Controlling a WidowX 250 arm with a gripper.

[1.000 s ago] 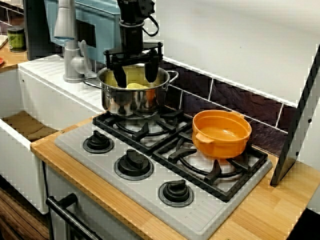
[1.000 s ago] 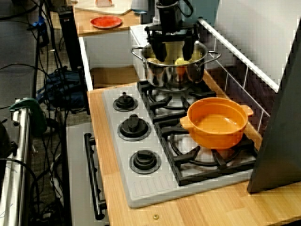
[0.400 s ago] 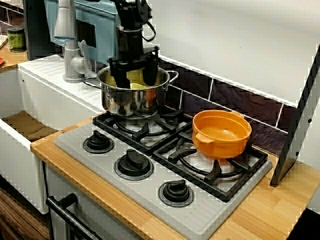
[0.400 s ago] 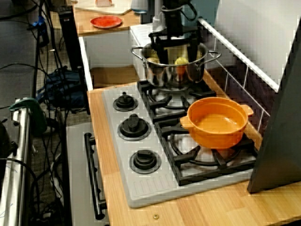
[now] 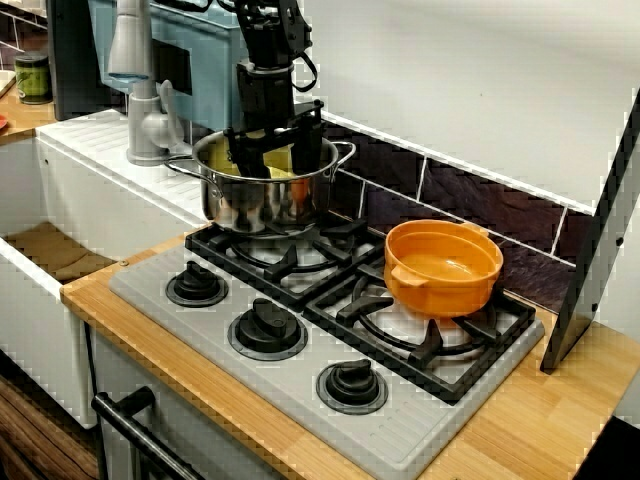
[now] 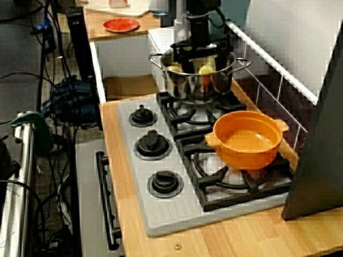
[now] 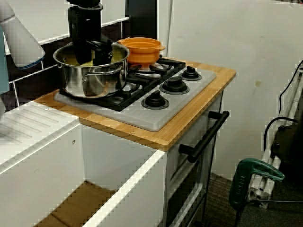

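The pincer (image 5: 275, 158) hangs down inside the steel pot (image 5: 262, 203), fingers spread wide, with a yellow piece (image 6: 205, 69) between them – whether they touch it, I cannot tell. The steel pot stands on the hob (image 5: 410, 435) – on the rear burner by the sink – and the orange pan (image 5: 443, 266) stands on the next burner.

The arm (image 5: 262, 30) is matt black all over, with no markings that can be read. Its wrist (image 7: 84, 26) is a tall boxy block with squared edges. A thin black cable (image 5: 306, 64) loops out beside the wrist. Below the wrist a narrow black crossbar (image 5: 276, 122) carries the jaws, two long, flat black bars with blunt ends.
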